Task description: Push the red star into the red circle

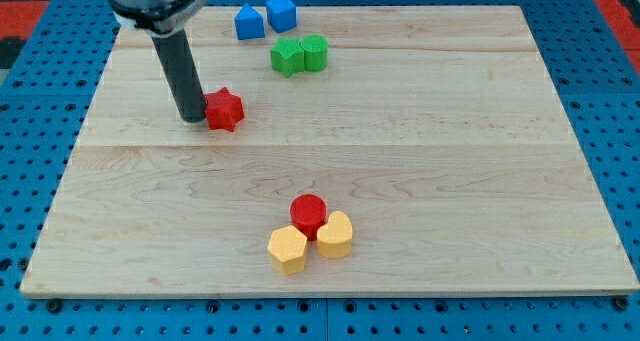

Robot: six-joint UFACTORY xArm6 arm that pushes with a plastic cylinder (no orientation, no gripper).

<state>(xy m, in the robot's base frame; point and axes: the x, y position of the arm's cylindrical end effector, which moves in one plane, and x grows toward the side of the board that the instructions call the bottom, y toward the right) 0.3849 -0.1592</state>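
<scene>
The red star (225,109) lies on the wooden board in the upper left part of the view. My tip (191,117) stands right against the star's left side, touching it. The red circle (308,215) lies lower, near the view's bottom middle, well apart from the star, to its lower right. The circle touches a yellow heart-shaped block (335,234) on its lower right and a yellow hexagon (288,249) on its lower left.
Two blue blocks (249,22) (281,12) sit at the view's top. A green star (288,56) and a green block (314,52) lie together just below them. The wooden board (450,161) sits on a blue pegboard.
</scene>
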